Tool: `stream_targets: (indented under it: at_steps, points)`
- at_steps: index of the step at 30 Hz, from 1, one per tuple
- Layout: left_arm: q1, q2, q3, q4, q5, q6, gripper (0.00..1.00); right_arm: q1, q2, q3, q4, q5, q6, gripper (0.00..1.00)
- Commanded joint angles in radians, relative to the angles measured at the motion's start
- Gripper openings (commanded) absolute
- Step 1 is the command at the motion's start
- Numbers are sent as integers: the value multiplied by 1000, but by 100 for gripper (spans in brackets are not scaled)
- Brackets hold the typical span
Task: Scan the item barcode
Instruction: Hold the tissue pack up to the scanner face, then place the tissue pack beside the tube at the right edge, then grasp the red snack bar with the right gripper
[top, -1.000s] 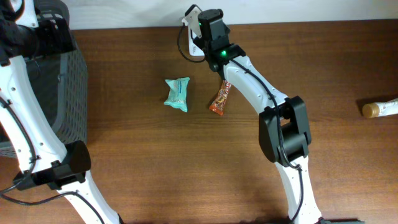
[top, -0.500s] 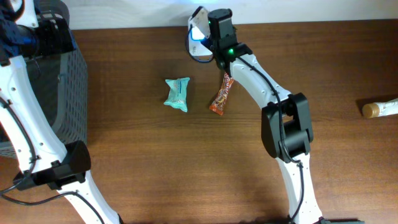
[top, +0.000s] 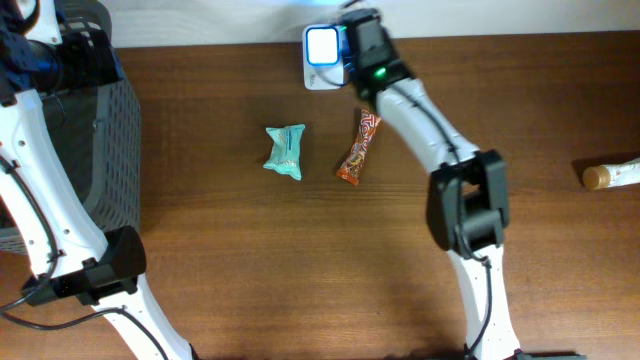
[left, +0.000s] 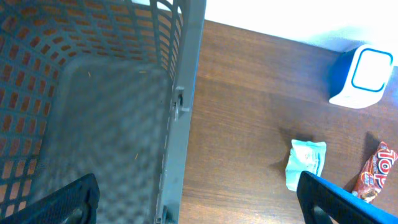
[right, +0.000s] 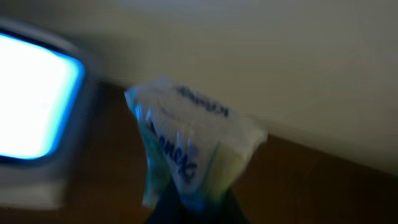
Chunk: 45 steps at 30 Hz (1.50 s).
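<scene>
Now left tool (left: 199, 202) hangs spread above mesh basket (left: 186, 74); right tool (right: 193, 208) pinches packet (right: 193, 143) beside scanner (top: 322, 47).

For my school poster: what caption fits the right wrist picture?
Right gripper holds a white packet beside the glowing scanner.

A small white packet (right: 186, 146) with blue lettering and a green patch is pinched at its lower end by the right end effector (right: 194, 208). It stands tilted just beside the scanner (top: 322, 46), though this view is blurred. The scanner is a white box with blue sides, and its square window glows pale blue at the far edge of the bench (top: 250, 250). A teal pouch (top: 285, 152) and an orange-red bar (top: 358, 148) lie flat in front of it.
</scene>
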Motion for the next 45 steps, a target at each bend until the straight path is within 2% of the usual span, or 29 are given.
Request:
stream_targets:
  at_steps: [1, 2, 4, 10, 11, 12, 13, 15, 19, 23, 25, 27, 29, 30, 32, 34, 37, 40, 42, 43, 45]
  points:
    - [3, -28, -1, 0, -7, -6, 99, -211, -53, 71, -229, 74, 448, 4]
    - [3, -28, -1, 0, -7, -6, 99, -315, -53, 79, -378, 49, 536, 4]
    - [3, -28, -1, 0, -7, -6, 99, -468, -51, 70, -524, -53, 539, 4]
    - [3, -28, -1, 0, -7, -6, 99, -725, -34, 51, -645, -184, 538, 5]
    - [3, -28, -1, 0, -7, -6, 99, -753, -30, 51, -651, -205, 538, 31]
    - [3, -28, -1, 0, -7, -6, 99, -775, -28, 51, -651, -232, 538, 75]
    - [3, -28, -1, 0, -7, -6, 99, -781, -28, 51, -651, -256, 525, 88]
    - [3, -28, -1, 0, -7, -6, 99, -779, -28, 51, -654, -279, 486, 99]
    - [3, -28, -1, 0, -7, -6, 99, -731, -62, 57, -677, -338, 474, 99]
    - [3, -28, -1, 0, -7, -6, 99, -625, -164, 60, -704, -452, 474, 99]
    - [3, -28, -1, 0, -7, -6, 99, -523, -187, 59, -756, -716, 431, 99]
    - [3, -28, -1, 0, -7, -6, 99, -428, -179, 49, -779, -807, 372, 99]
    - [3, -28, -1, 0, -7, -6, 99, -315, -161, 40, -771, -792, 372, 100]
    - [3, -28, -1, 0, -7, -6, 99, -250, -146, 40, -767, -752, 373, 95]
    - [3, -28, -1, 0, -7, -6, 99, -139, -110, 40, -762, -610, 458, 95]
    - [3, -28, -1, 0, -7, -6, 99, -60, -67, 40, -737, -551, 526, 94]
    - [3, -28, -1, 0, -7, -6, 99, 19, -11, 40, -717, -545, 542, 79]
    - [3, -28, -1, 0, -7, -6, 99, 58, 43, 40, -732, -468, 619, 75]
    - [3, -28, -1, 0, -7, -6, 99, 58, 66, 40, -735, -476, 620, 68]
    - [3, -28, -1, 0, -7, -6, 99, 58, 79, 40, -731, -496, 621, 52]
    - [3, -28, -1, 0, -7, -6, 99, 59, 82, 40, -723, -502, 620, 33]
